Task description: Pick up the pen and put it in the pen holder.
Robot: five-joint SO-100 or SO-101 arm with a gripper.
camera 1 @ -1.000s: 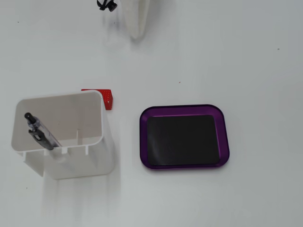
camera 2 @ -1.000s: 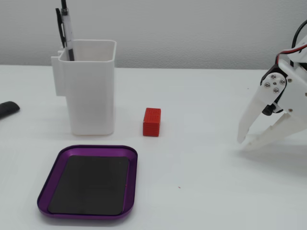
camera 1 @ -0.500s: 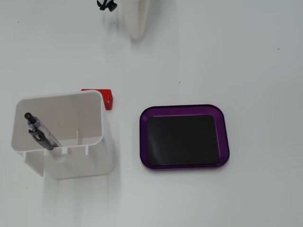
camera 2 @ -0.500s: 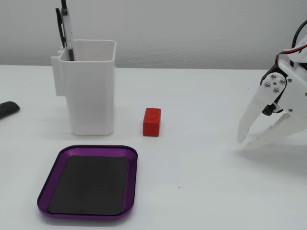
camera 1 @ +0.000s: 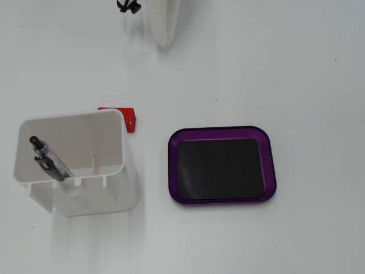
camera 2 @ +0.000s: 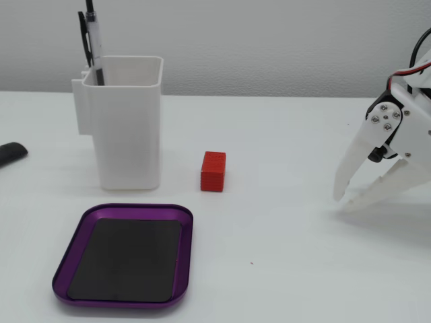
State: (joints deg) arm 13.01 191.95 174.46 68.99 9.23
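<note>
The pen [camera 1: 50, 161] stands inside the white pen holder [camera 1: 122, 142], leaning in its left corner by the notched dividers. In the side-on fixed view the pen [camera 2: 92, 40] sticks up above the rim of the pen holder [camera 2: 128, 128] at the back left. My gripper [camera 2: 341, 202] hangs low over the table at the far right, well away from the holder, its white fingertips together with nothing between them. From above, only the white tip of the gripper [camera 1: 163, 41] shows at the top edge.
A small red block [camera 2: 213, 171] stands just right of the holder. A flat purple tray [camera 2: 188, 249] with a black centre lies in front of it. A dark object [camera 2: 10, 153] pokes in at the left edge. Black cable [camera 1: 128, 5] shows by the arm.
</note>
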